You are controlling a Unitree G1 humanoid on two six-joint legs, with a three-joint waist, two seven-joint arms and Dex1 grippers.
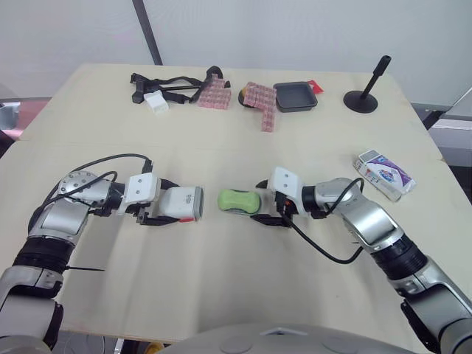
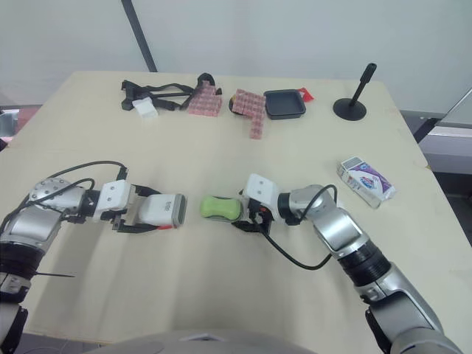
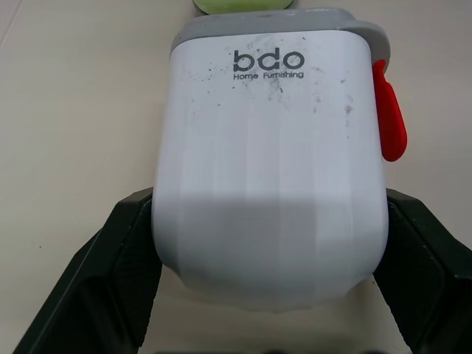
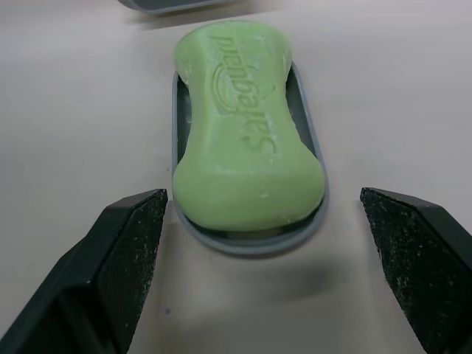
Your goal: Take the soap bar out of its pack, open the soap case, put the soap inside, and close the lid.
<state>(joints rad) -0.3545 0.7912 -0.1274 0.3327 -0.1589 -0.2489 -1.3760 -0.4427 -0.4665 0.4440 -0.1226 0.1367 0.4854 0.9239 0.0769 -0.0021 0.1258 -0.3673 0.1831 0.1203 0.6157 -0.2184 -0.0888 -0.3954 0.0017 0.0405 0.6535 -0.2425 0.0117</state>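
I'm pinching the white plastic soap case shell [image 3: 273, 162] between the left gripper's [image 1: 166, 203] jaws, with its grey-rimmed mouth pointing away from them. The green soap bar [image 4: 240, 125] is lying on the grey oval tray [image 4: 247, 242], just ahead of the right gripper's [image 1: 265, 201] spread jaws. I'm planning to line up the mouth and tray squarely, minding the red latch [image 3: 389, 118].
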